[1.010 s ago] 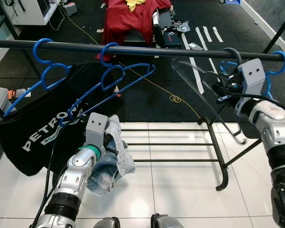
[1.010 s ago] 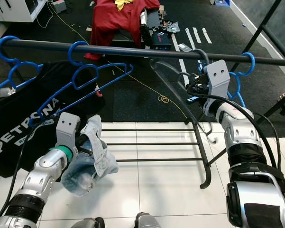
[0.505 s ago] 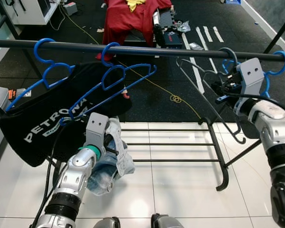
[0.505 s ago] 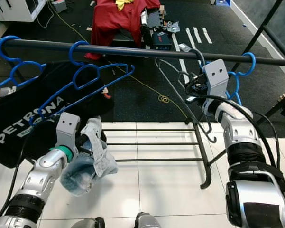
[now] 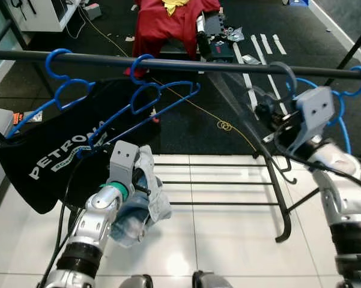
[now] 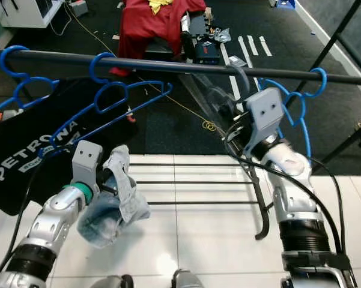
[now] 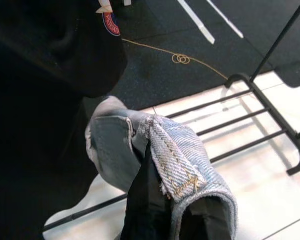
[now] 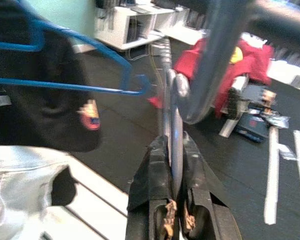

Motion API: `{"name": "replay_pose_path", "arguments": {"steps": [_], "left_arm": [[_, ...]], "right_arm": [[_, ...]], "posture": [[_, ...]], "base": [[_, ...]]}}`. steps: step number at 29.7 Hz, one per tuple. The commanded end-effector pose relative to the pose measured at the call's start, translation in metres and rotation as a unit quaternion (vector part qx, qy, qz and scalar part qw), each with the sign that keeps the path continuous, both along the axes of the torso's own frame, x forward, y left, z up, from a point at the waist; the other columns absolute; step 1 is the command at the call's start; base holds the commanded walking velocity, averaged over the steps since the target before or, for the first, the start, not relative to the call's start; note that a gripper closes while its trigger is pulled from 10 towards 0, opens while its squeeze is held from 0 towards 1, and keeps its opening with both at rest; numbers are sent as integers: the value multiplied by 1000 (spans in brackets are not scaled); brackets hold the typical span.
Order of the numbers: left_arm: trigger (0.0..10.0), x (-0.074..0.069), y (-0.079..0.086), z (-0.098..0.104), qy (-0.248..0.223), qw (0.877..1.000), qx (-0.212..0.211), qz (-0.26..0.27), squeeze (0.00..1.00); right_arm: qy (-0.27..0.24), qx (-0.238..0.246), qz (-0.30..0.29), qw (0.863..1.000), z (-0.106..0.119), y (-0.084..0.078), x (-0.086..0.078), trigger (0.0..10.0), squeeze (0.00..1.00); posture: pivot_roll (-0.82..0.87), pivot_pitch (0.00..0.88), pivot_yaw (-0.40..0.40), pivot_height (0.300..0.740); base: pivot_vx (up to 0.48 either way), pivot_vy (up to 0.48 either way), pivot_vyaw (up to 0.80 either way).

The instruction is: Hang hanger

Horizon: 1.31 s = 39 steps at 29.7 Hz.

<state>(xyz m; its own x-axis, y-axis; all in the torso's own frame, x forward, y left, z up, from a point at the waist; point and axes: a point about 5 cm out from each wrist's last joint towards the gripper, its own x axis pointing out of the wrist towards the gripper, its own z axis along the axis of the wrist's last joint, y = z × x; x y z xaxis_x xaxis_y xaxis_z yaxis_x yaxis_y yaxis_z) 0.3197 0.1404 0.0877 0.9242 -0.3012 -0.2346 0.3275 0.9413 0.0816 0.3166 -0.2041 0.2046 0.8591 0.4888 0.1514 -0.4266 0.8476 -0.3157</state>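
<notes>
Your right hand [image 8: 172, 165] is pinching the neck of the grey hanger [image 5: 280, 75], its two black fingers [image 8: 149, 175] pressed against the metal from both sides, and you are holding it high so that the hook is curling over the dark rail [image 5: 186, 63] of the clothes rack. From the head views the hook appears to be resting on or just over the rail, between the empty blue hanger [image 5: 147, 99] in the middle and another blue hanger [image 5: 342, 102] at the right end; whether its weight is already on the rail is hard to tell, since that part of the picture is blurred. You are keeping the grip close under the hook, which I judge is giving you control of its tilt while it seats. Your left hand [image 7: 154, 200] is staying low and to the side, its fingers closed on a bundle of pale denim cloth [image 5: 138, 204], probably so the garment is out of the way of the rail. Farther left, a black shirt [image 5: 54, 156] with white lettering is hanging on a blue hanger of its own. There are no real containers here: the rack's lower bars [image 5: 216, 183] are carrying nothing, and a red garment [image 5: 168, 24] is lying draped over something on the dark floor beyond.
</notes>
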Motion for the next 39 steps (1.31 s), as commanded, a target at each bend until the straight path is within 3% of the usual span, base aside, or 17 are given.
{"name": "replay_pose_path", "arguments": {"steps": [1, 6, 7, 10, 11, 18, 19, 23, 24, 28, 29, 32, 33, 36, 37, 38, 39], "left_arm": [[10000, -2, -3, 1, -1, 1000, 14, -14, 0], [10000, -4, -7, 3, 0, 997, 63, -43, 0], [10000, -6, -5, -1, 25, 991, 114, -61, 0], [10000, -6, -2, -2, 51, 986, 149, -58, 0], [10000, -3, 0, 0, 68, 983, 162, -47, 0], [10000, 13, 9, 19, 76, 983, 168, 7, 0], [10000, 17, 12, 24, 81, 981, 173, 22, 0], [10000, 19, 14, 26, 87, 979, 183, 34, 0], [10000, 19, 17, 26, 94, 975, 197, 48, 0], [10000, 19, 17, 26, 94, 975, 197, 48, 0], [10000, 19, 23, 25, 100, 972, 201, 74, 0], [10000, 19, 23, 25, 100, 972, 201, 74, 0], [10000, 20, 27, 29, 110, 974, 160, 112, 0], [10000, 20, 27, 29, 110, 974, 160, 112, 0], [10000, 20, 23, 31, 140, 978, 76, 132, 0], [10000, 20, 23, 31, 140, 978, 76, 132, 0], [10000, 21, 20, 34, 162, 972, -18, 168, 0]], "right_arm": [[16, -3, 14, 1000, -5, 5, -6, 0, 0], [80, -23, 62, 995, -27, 13, -27, 0, 0], [120, -33, 102, 987, -36, 14, -40, 0, 0], [151, -40, 142, 977, -39, 16, -52, 0, 0], [178, -36, 178, 967, -41, 18, -61, 0, 0], [231, -19, 254, 939, -38, 27, -81, 0, 0], [247, -19, 275, 929, -37, 29, -87, 0, 0], [261, -20, 291, 920, -37, 30, -92, 0, 0], [280, -23, 306, 910, -38, 31, -98, 0, 0], [280, -23, 306, 910, -38, 31, -98, 0, 0], [298, -30, 317, 900, -39, 31, -104, 0, 0], [298, -30, 317, 900, -39, 31, -104, 0, 0], [315, -39, 316, 894, -42, 29, -107, 0, 0], [315, -39, 316, 894, -42, 29, -107, 0, 0], [335, -47, 315, 887, -48, 28, -109, 0, 0], [335, -47, 315, 887, -48, 28, -109, 0, 0], [341, -62, 299, 889, -53, 27, -107, 0, 0]], "posture": [[-79, 69, 39, 740], [-77, 69, 37, 740], [-78, 69, 38, 740], [-79, 65, 40, 740], [-80, 66, 40, 740], [-77, 64, 32, 740], [-76, 65, 31, 740], [-75, 65, 29, 740], [-75, 67, 28, 740], [-75, 67, 28, 740], [-78, 70, 30, 740], [-78, 70, 30, 740], [-81, 75, 29, 740], [-81, 75, 29, 740], [-74, 77, 28, 740], [-74, 77, 28, 740], [-69, 79, 29, 740]], "base": [[0, 0, 0], [0, 0, 0], [0, 0, 0], [0, 0, 0], [0, 0, 0], [0, 0, 0], [0, 0, 0], [0, 0, 0], [0, 0, 0], [0, 0, 0], [0, 0, 0], [0, 0, 0], [0, 0, 0], [0, 0, 0], [0, 0, 0], [0, 0, 0], [0, 0, 0]]}}
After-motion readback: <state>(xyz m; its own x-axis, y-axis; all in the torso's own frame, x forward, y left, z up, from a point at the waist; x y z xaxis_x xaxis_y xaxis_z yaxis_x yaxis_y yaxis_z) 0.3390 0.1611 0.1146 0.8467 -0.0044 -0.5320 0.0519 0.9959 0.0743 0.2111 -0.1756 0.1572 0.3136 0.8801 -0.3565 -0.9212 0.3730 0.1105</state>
